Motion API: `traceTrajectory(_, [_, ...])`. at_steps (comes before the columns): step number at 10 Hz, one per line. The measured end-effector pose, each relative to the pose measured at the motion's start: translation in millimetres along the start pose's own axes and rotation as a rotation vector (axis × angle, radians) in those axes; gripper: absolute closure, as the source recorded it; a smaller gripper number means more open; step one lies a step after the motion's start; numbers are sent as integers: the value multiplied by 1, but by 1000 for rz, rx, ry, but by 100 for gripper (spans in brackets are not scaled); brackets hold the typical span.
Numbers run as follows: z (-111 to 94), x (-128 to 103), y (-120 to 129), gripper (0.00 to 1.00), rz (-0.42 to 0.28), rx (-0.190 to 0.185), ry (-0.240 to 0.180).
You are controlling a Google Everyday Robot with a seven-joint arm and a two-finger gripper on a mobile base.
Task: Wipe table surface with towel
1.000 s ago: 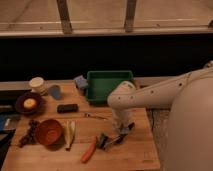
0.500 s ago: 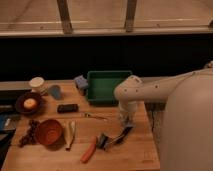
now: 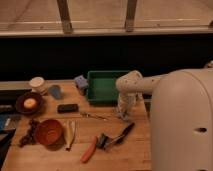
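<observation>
Moved up toward the green tray (image 3: pixel 103 86), the end effector (image 3: pixel 122 114), pressed together, hangs over the table surface (image 3: pixel 120 152).

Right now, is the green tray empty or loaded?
Empty: the green tray shows only bare green floor inside its rim. The gripper is shut, low over the table surface just beyond the tray's front right corner.

The arm has swung away from the bench's front edge toward the green tray (image 3: pixel 104 86). Its hand (image 3: pixel 121 114), earlier low among the tools, now hangs shut just beside the tray's near right corner.
</observation>
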Motion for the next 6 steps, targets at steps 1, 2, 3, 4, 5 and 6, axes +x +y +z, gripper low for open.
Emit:
traceTrajectory(1, [1,1,14,100,-24,-24,-2])
traceTrajectory(2, [1,0,32,100,-50,-47,-10])
traceTrajectory(3, [0,0,55,100,-84,-71,-19])
traceTrajectory(4, [0,4,71,100,-110,-91,-25])
traceTrajectory(5, [0,12,84,100,-133,-104,-26])
traceTrajectory(6, [-1,18,89,100,-134,-105,-26])
